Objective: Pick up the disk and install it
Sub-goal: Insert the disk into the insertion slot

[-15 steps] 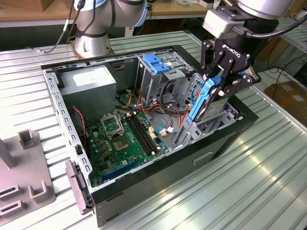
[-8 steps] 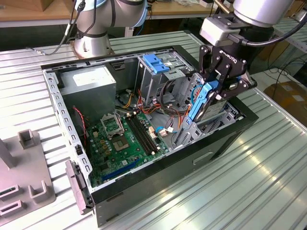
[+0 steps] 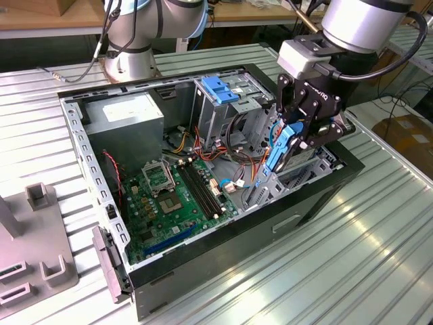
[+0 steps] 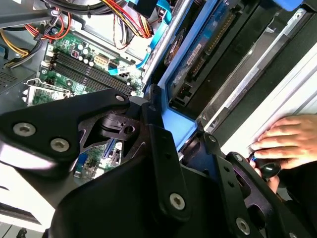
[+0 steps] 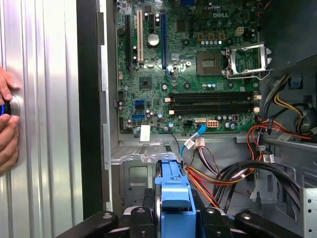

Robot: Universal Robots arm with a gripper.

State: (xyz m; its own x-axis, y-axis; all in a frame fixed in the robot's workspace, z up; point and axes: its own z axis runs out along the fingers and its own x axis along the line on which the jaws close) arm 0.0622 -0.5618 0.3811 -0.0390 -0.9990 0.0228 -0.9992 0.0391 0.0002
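One disk point(image 3: 279, 150) inspected: it is clamped in the claw point(image 3: 289, 139), right of centre in the exterior view, and stands on edge with a blue rail facing the camera. The claw is drawn in on it from either side, with no gap seen. The upright hold appears chosen to suit the bay point(image 3: 308, 169) directly beneath, against the case point(image 3: 318, 203) wall on the exterior view's right. Whether the disk's lower end touches the bay cannot be confirmed. The motherboard point(image 3: 177, 196) lies apart, toward frame centre. In the first wrist view a hand point(image 5: 7, 124) rests on the surface point(image 5: 49, 99) beside the case, probably at a control.
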